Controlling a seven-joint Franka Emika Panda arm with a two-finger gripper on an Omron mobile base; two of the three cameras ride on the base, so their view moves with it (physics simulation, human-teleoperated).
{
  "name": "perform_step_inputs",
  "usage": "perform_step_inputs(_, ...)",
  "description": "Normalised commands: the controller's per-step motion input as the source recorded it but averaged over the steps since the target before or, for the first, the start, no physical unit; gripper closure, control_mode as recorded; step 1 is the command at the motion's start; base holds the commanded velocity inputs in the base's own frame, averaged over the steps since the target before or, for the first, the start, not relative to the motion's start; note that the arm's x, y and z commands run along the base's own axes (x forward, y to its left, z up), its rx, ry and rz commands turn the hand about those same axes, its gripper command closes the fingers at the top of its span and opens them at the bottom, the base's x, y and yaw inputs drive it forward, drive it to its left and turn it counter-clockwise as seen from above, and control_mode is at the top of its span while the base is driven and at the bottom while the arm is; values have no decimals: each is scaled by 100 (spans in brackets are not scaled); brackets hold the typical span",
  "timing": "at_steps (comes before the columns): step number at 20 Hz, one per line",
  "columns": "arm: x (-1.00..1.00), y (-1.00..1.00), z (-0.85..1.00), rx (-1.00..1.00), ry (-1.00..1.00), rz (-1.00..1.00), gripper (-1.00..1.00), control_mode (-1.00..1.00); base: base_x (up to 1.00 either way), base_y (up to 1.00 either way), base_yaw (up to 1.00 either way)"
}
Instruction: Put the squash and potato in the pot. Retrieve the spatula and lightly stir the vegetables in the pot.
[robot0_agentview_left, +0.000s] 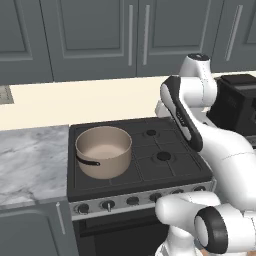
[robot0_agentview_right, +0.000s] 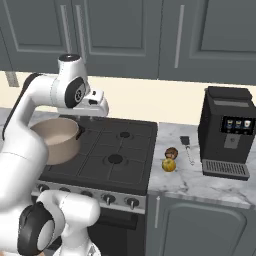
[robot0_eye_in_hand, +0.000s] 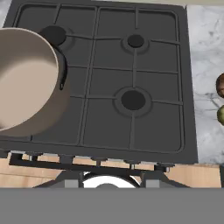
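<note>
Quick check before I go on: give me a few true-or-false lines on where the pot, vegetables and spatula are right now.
1. The pot sits on the stove's front left burner. True.
2. The squash is already in the pot. False: it lies on the counter right of the stove.
3. The potato lies beside the squash. True.
4. The spatula is in the pot. False: it lies on the counter near the coffee machine.
5. The pot is empty. True.

Matt beige pot (robot0_agentview_left: 103, 151) on a matt dark stove (robot0_agentview_left: 150, 165); veined marble counter (robot0_agentview_right: 210, 180).
</note>
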Motion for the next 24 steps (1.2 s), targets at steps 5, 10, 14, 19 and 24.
perform_step_inputs(5,-23,-13,-1,7,-10,0,-100,-100,0,0,0)
perform_step_inputs(10,-73,-36,-11,5,-32,0,-100,-100,0,0,0)
perform_step_inputs(14,-63,-53,-18,0,-25,-4,-100,-100,0,0,0)
perform_step_inputs(19,-25,-77,-26,0,-1,-9,-100,-100,0,0,0)
perform_step_inputs(24,9,-77,-34,0,6,-14,-100,-100,0,0,0)
